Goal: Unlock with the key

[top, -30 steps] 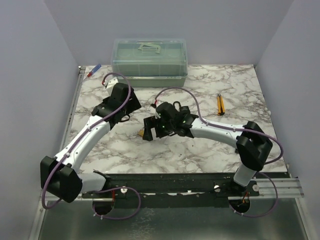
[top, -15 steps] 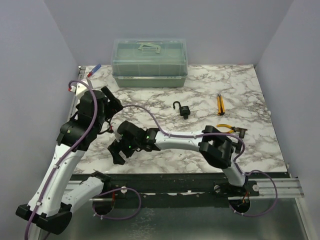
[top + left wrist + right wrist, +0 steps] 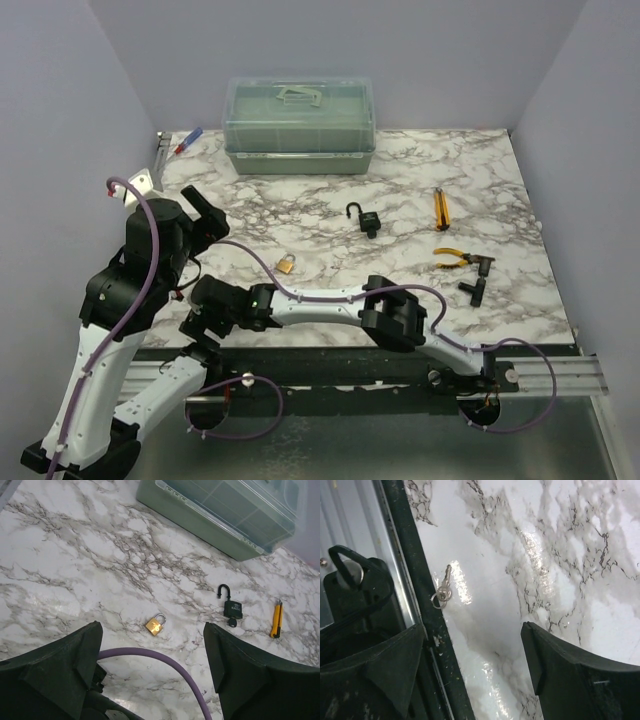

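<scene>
The black padlock (image 3: pixel 368 220) lies mid-table with its shackle swung open. The key (image 3: pixel 232 623), a tiny black-headed one, sits against the padlock's bottom end. A small brass padlock (image 3: pixel 286 263) lies shut to the left of it, also visible in the left wrist view (image 3: pixel 155 625). My left gripper (image 3: pixel 203 214) hangs open and empty high over the table's left side, looking down on both locks (image 3: pixel 152 650). My right gripper (image 3: pixel 200 322) is open and empty, low at the front-left edge. A small silver key on a ring (image 3: pixel 442 589) lies just ahead of it (image 3: pixel 472 630).
A green lidded box (image 3: pixel 299 125) stands at the back. A yellow knife (image 3: pixel 440 208), yellow pliers (image 3: pixel 455 259) and a black part (image 3: pixel 474 290) lie at the right. A purple cable (image 3: pixel 170 662) crosses under the left gripper. The black front rail (image 3: pixel 415 580) borders the table.
The right arm swept from the table's middle to the front-left edge. The left arm drew back and up to the left. Both padlocks came into view.
</scene>
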